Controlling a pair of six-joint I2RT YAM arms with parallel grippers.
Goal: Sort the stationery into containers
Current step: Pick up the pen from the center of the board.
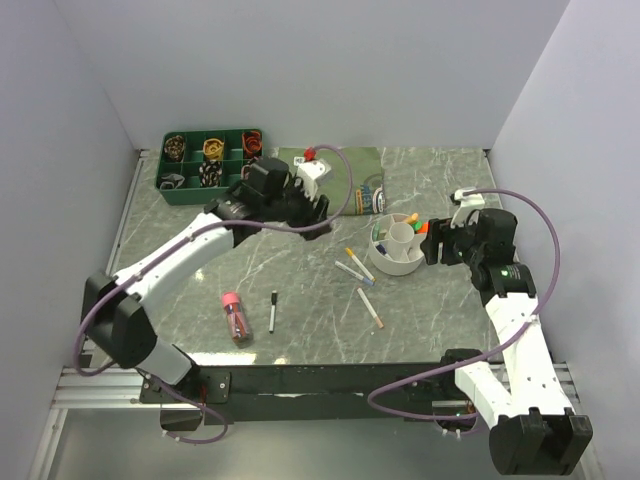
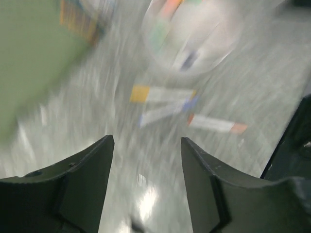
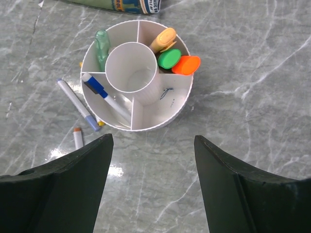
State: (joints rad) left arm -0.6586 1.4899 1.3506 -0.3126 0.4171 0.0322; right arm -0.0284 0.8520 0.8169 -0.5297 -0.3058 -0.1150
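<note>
Three pens (image 1: 359, 265) lie beside the organiser (image 1: 385, 262), so the left gripper (image 2: 146, 145), spread and empty like the right gripper (image 3: 153, 143), should square across one barrel before closing

"Can you read anything from here?"

"Not really. The label (image 3: 137, 5) on the edge of the green cloth (image 3: 92, 2) has pale letters on blue, cut off at the top of the right wrist view."

"And the white organiser (image 3: 175, 104)?"

"Just a small blue scribble (image 3: 167, 92), no word. Print on the pens (image 3: 75, 103) is too small to make out."
</note>
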